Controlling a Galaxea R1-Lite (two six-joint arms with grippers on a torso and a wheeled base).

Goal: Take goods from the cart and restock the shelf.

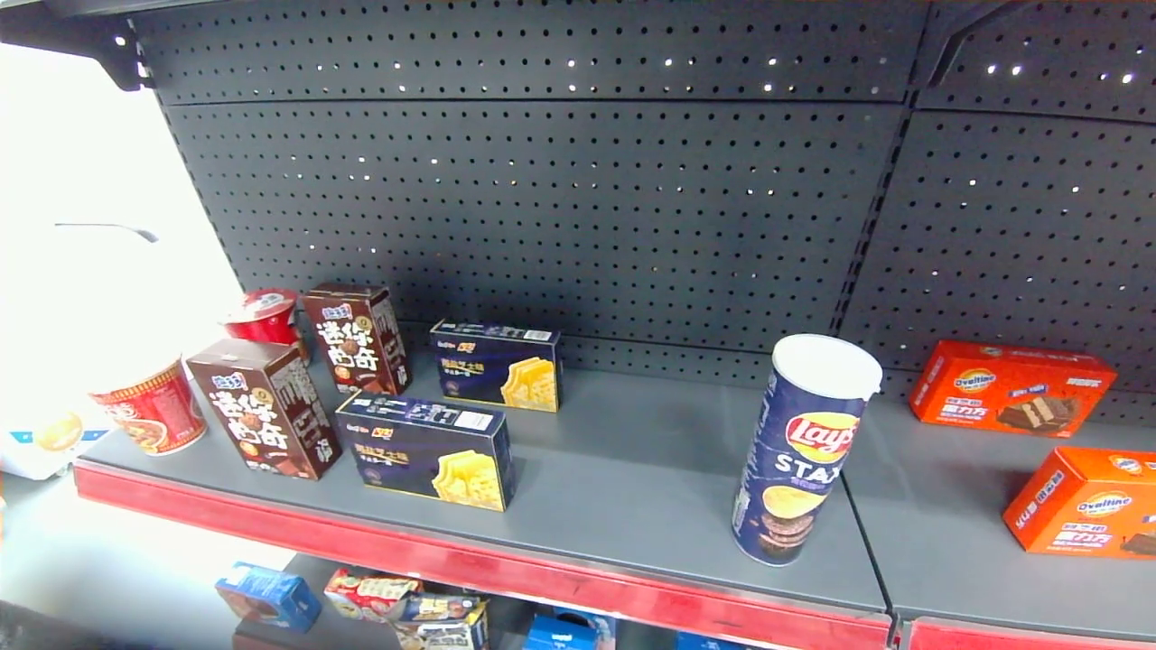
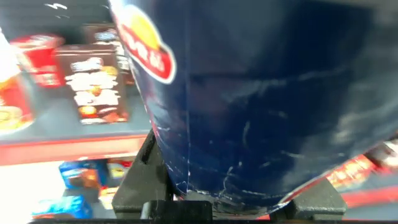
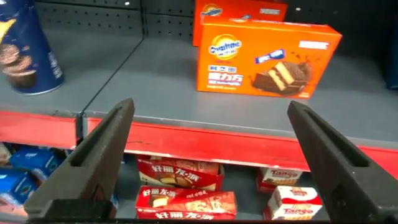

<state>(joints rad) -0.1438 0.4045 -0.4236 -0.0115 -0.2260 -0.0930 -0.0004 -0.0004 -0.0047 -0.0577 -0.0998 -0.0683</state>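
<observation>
The left end effector (image 2: pixel 230 190) grasps a blue chip can (image 2: pixel 261 93). The can sits so close to the wrist camera that its top and far side are cut off. Only the dark lower parts of the fingers (image 2: pixel 140 180) show on either side of its base, and the contact itself is hidden behind the can's curve. Past the can, beyond this end effector, a brown box (image 2: pixel 93 84) and a red cup (image 2: pixel 37 50) stand on the shelf (image 1: pixel 632 487). Another cup (image 2: pixel 9 106) is cut by the picture's edge.

The right end effector (image 3: pixel 210 109) is released, with its fingers spread wide in front of the shelf's red edge strip (image 3: pixel 205 143). Straight ahead of it, an orange box (image 3: pixel 264 59) stands on the shelf, and a rear orange box (image 3: pixel 239 9) behind that one is mostly hidden. Off to this end effector's left, a second chip can (image 1: pixel 804 451) stands upright near the shelf's front edge. Below the strip, red and white packets (image 3: pixel 180 180) lie on a lower shelf, partly covered by the fingers.
</observation>
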